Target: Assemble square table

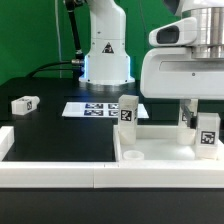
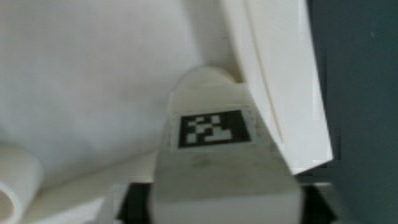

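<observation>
From the exterior view's left, a loose leg block (image 1: pixel 24 103) lies on its side on the black table, well apart from everything else. A white border rail (image 1: pixel 50 172) runs along the near edge. Toward the middle the marker board (image 1: pixel 100 108) lies flat in front of the arm's base (image 1: pixel 105 55).

Next comes a standing leg (image 1: pixel 128 112), upright at a far corner of the tabletop (image 1: pixel 165 150). The tabletop is the white rimmed tray filling the exterior view's right half. A round corner socket (image 1: pixel 133 157) shows nearer the camera.

Further right my gripper (image 2: pixel 222 195) hangs over the tray. In the wrist view its dark pads (image 2: pixel 134 197) sit against both flanks of a tagged piece. I judge it clenched on this held leg (image 2: pixel 217 130), just inside the tray's raised rim. This tagged leg (image 1: pixel 207 130) stands near the exterior view's right edge.

These parts look like rigid, light, smooth plastic — likely slippery. I would take a leg across its flat flanks, not by its tapered end. The tray looks too wide to grasp except by the rim.

The rim crowds the held leg — open room lies upward and toward the tray's bare middle.
</observation>
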`<state>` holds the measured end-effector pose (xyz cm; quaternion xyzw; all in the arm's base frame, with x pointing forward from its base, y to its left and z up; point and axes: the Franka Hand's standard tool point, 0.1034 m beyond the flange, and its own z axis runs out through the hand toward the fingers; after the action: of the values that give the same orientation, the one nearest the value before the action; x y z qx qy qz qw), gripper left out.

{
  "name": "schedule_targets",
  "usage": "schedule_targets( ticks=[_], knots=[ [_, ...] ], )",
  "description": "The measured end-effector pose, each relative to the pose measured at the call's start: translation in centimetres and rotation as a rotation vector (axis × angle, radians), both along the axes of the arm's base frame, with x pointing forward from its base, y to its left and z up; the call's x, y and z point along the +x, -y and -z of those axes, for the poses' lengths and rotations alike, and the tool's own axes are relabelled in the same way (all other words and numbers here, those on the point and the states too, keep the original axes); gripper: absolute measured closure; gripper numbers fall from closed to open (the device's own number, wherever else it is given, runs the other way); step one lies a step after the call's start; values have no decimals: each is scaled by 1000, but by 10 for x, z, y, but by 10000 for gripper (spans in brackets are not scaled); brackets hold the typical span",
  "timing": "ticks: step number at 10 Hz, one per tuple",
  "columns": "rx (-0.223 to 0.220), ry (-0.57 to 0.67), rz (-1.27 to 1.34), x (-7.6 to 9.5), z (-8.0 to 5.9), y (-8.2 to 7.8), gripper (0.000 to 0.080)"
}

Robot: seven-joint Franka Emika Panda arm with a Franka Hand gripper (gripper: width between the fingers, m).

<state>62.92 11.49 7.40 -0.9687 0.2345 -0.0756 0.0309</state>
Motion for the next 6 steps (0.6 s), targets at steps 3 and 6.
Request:
schedule_targets(
  ticks=[3, 6],
  knots=[
    [69, -25, 362, -1, 0, 4, 512],
    [161, -55, 833, -3, 1, 6, 512]
  ],
)
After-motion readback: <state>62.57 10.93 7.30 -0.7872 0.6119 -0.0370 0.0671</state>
